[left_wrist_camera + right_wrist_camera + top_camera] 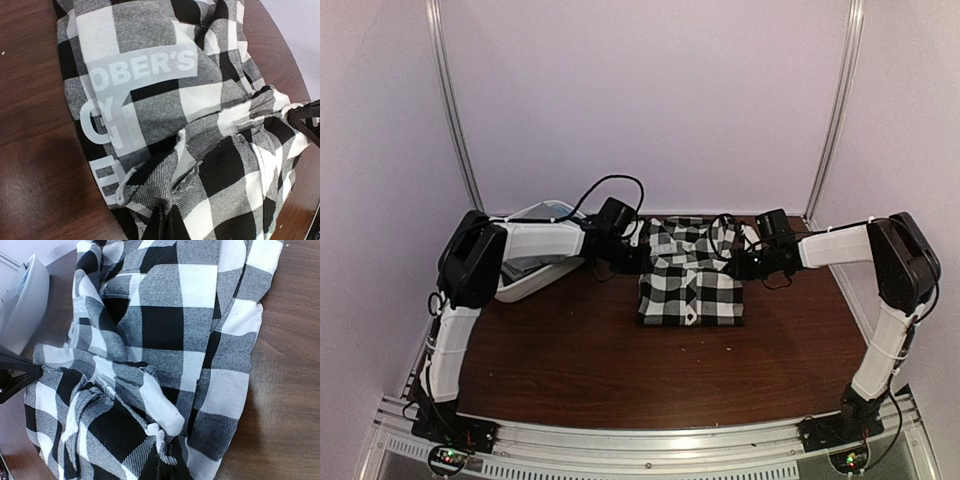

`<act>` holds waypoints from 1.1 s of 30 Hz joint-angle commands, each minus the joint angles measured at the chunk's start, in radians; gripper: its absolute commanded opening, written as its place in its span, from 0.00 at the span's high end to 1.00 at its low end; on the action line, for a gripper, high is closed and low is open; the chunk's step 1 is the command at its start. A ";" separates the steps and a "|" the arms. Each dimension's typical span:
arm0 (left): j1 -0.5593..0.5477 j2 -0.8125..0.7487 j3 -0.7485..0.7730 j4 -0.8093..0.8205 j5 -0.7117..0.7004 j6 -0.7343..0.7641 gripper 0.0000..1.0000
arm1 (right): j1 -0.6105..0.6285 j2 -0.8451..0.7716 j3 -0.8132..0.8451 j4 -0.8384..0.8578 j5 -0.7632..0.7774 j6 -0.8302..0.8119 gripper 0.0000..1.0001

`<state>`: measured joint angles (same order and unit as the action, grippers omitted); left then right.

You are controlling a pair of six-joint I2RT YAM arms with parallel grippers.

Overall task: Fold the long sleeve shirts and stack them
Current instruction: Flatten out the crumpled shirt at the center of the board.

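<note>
The black-and-white checked shirt (690, 285) lies partly folded at the back middle of the table, with its upper part bunched. My left gripper (632, 255) is at the shirt's left upper edge. In the left wrist view (167, 217) its dark fingers are shut on a fold of the checked cloth (150, 115), near a grey printed label. My right gripper (748, 262) is at the shirt's right upper edge. In the right wrist view (167, 465) it is shut on a bunched fold of the cloth (165, 325). I cannot clearly see the grey shirt.
A white oval tub (535, 278) stands at the back left, partly under the left arm, with something dark inside. It also shows in the right wrist view (22, 305). The brown table (620, 370) has walls close behind and at both sides.
</note>
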<state>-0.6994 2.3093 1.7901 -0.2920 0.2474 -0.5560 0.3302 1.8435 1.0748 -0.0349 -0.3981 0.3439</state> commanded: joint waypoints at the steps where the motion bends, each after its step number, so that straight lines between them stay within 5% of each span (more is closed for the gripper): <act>1: -0.016 -0.167 -0.048 0.037 0.089 0.074 1.00 | 0.021 -0.129 -0.048 -0.010 -0.032 0.003 0.95; 12: -0.125 -0.445 -0.474 0.086 0.401 0.151 1.00 | 0.211 -0.481 -0.414 -0.058 -0.045 0.093 0.93; 16: -0.168 -0.491 -0.650 0.100 0.449 0.154 1.00 | 0.297 -0.635 -0.582 -0.044 -0.039 0.187 0.83; 19: -0.169 -0.510 -0.734 0.114 0.463 0.144 0.87 | 0.309 -0.722 -0.666 -0.057 -0.037 0.229 0.70; 20: -0.169 -0.521 -0.746 0.116 0.461 0.142 0.76 | 0.310 -0.746 -0.677 -0.079 -0.029 0.235 0.64; 25: -0.169 -0.574 -0.725 0.094 0.451 0.164 0.58 | 0.311 -0.812 -0.619 -0.179 0.045 0.218 0.45; 33: -0.152 -0.587 -0.635 0.057 0.362 0.174 0.57 | 0.325 -0.690 -0.492 -0.240 0.122 0.173 0.46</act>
<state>-0.8696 1.7397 1.1110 -0.2432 0.6552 -0.3973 0.6380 1.0962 0.5438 -0.2363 -0.3443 0.5388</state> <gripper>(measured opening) 0.437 0.565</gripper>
